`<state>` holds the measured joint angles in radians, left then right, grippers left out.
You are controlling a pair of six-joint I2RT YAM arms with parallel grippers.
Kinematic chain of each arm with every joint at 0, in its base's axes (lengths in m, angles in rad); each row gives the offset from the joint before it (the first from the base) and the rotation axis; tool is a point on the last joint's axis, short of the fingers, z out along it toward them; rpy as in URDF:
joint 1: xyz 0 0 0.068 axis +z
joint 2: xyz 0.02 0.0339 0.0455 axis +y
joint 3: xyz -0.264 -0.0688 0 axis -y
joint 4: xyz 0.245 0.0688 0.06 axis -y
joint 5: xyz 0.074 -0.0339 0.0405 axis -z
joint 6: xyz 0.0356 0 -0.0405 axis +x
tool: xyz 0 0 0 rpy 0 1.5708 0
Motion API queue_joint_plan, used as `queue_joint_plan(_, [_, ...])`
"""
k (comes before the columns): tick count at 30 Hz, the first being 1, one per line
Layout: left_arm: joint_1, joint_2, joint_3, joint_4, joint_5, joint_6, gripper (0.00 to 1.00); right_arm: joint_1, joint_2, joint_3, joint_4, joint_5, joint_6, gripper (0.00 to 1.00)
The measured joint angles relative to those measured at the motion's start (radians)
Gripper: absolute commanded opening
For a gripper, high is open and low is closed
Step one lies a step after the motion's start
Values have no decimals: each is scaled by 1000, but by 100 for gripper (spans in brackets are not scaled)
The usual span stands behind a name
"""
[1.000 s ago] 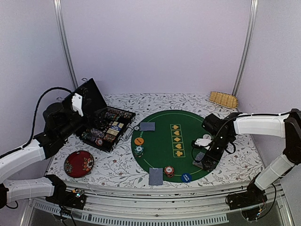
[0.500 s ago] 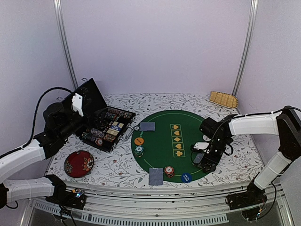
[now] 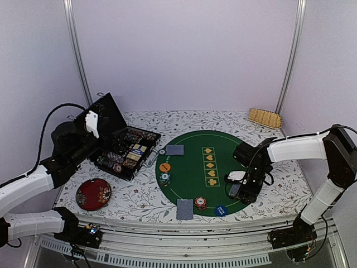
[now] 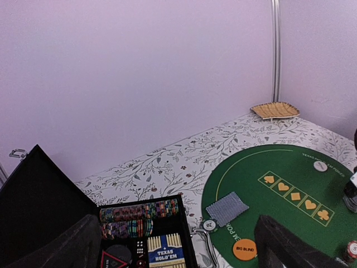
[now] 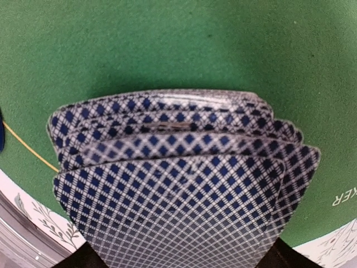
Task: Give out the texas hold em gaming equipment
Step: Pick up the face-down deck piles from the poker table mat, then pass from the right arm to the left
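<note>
**Top external view.** A round green felt mat (image 3: 187,187) lies on a floral-patterned table (image 3: 290,190).
- On the mat's left part are a face-down card (image 3: 174,149) at the far side, an orange disc (image 3: 164,167), and a green chip stack (image 3: 164,178) just on the disc's near side.
- Along the mat's near edge are a second face-down card (image 3: 184,209), a red chip stack (image 3: 201,202) and a blue disc (image 3: 221,210).
- The right gripper (image 3: 237,188) sits low at the mat's right edge.
- The left arm (image 3: 67,148) stands high beside an open black case (image 3: 125,151), which is left of the mat.
- A dark red floral dish (image 3: 93,194) sits on the near side of the case.
- A tan woven piece (image 3: 265,118) lies at the far right corner.

**Left wrist view.** The left gripper (image 4: 177,234) is released. Its fingers (image 4: 81,245) stand wide apart with nothing between them, above the case.
- The case's compartments hold rows of chips (image 4: 139,211) and a box marked TEXAS HOLD'EM (image 4: 162,250).
- A white disc (image 4: 209,225) lies just beside the far card.
- Another white disc (image 4: 319,166) lies on the far right part of the mat.

**Right wrist view.** A fanned stack of cards (image 5: 178,190), patterned backs up, fills the frame over the green felt.
- The right gripper's fingers (image 5: 83,261) show only as dark slivers at the bottom corners, at the stack's sides.
- The cards lie between the fingers, and the claw is closing on the stack.
</note>
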<state>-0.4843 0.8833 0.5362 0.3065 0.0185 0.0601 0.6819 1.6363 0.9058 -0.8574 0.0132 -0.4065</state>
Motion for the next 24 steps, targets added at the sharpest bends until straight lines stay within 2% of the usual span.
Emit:
queue_joint_plan(3, [0,0,0,-1,0,0,98,5,0,0,2,0,-2,64])
queue_joint_plan(11, [0,0,0,-6,4,-1,98,11,-8,12,-10,11,-3,55])
queue_joint_plan(21, [0,0,8,-5,23,-49,98,20,-40,28,3,47,-30,53])
queue_joint_plan(24, [0,0,15,-5,22,-97,90,26,-51,65,-5,61,-48,52])
